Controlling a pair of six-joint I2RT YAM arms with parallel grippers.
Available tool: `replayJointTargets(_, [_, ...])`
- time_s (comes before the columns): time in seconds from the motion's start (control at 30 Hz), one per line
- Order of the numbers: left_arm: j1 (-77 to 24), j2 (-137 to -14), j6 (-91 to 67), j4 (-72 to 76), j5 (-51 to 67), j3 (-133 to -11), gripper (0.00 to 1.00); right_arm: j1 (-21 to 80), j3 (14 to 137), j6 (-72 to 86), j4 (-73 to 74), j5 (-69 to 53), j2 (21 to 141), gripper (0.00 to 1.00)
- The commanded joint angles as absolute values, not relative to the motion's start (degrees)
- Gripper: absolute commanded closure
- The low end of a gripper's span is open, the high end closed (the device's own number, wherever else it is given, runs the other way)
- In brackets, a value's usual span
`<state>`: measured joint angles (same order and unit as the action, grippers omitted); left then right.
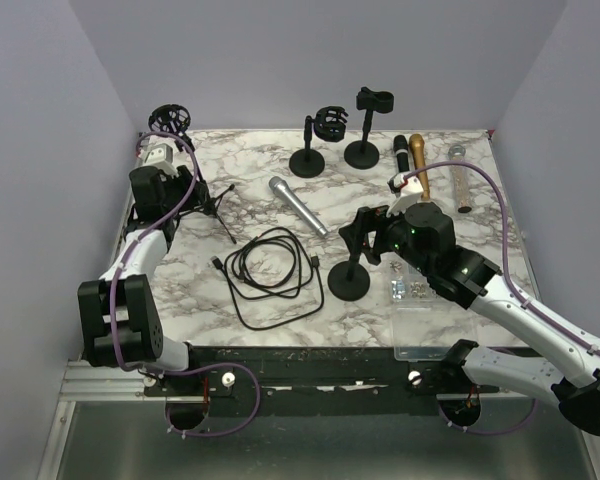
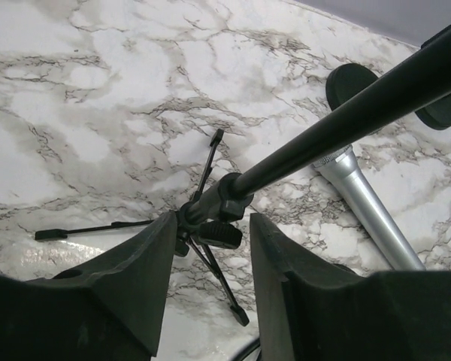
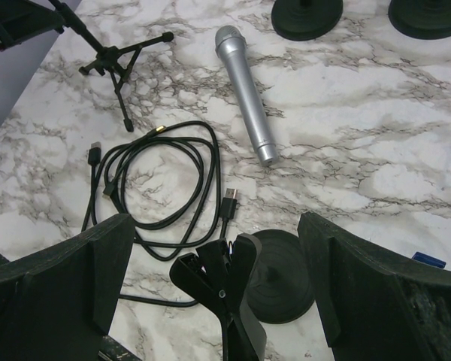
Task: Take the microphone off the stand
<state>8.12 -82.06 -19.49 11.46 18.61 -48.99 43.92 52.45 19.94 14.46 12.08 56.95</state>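
Where the mic [image 1: 298,206] lies: flat on the table [image 1: 245,160], at centre, head toward the far left, apart from every stand. No clip is seen to hold it.
Right gripper [image 3: 214,256]: spread wide, one finger to each side of the clip stand [image 3: 282,284]. Nothing is touched or held.
Clip stand: upright near the table's near edge, its prongs empty. The straddling pose is judged to keep the fingers clear of the clip rather than to grasp it.
Left gripper [image 2: 210,226]: spread, set about the hub of the tripod [image 2: 346,113] at far left. Contact with the pole cannot be confirmed. The placement is judged a guard against tipping.
Cable [image 1: 270,270]: coiled just near of the mic and not joined to it.
Task status: judged done as things lie, with only withdrawal called for.
Risk: the clip stand could be knocked as the right gripper is lifted away.
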Motion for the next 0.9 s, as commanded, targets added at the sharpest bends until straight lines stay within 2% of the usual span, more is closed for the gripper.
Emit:
replayJointTargets(0.0, [7.88,-83.02,-18.11,11.98,20.09,-51.71,0.6,44.01,51.86,19.77,14.15,12.41,55.94,0.0])
replayJointTargets(0.1, [7.85,-84.19,-18.02,10.47,20.59,-52.7,0.69,44.03,51.91,19.76,14.15,12.56,55.98,0.0])
replayJointTargets(0.17, [7.88,-84.79,-18.26,9.93,21.02,-53.16,0.7,44.01,51.96,19.66,14.15,12.55,56.02,0.0])
replayJointTargets(0.37, [7.66,-85.4,-18.81,8.79,21.49,-53.74,0.58,44.03,52.05,19.77,14.11,12.48,56.27,0.0])
replayJointTargets(0.53, [7.62,-86.2,-18.78,7.83,21.36,-54.11,0.57,44.03,51.95,19.73,14.15,12.48,56.12,0.0])
replayJointTargets(0.63, [7.63,-86.43,-19.16,7.52,21.62,-54.34,0.67,44.03,51.86,19.68,14.24,12.65,55.9,0.0])
replayJointTargets(0.77, [7.63,-86.39,-20.02,6.99,22.1,-54.67,0.94,43.99,51.94,19.69,14.49,12.86,55.57,0.0])
replayJointTargets(0.83, [7.92,-86.36,-21.6,6.97,23.16,-54.69,1.0,44.03,52.0,19.56,14.59,12.94,55.36,0.0])
replayJointTargets(0.87, [8.28,-86.34,-22.9,7.3,24.03,-54.51,1.0,43.99,52.04,19.54,14.67,12.96,55.26,0.0])
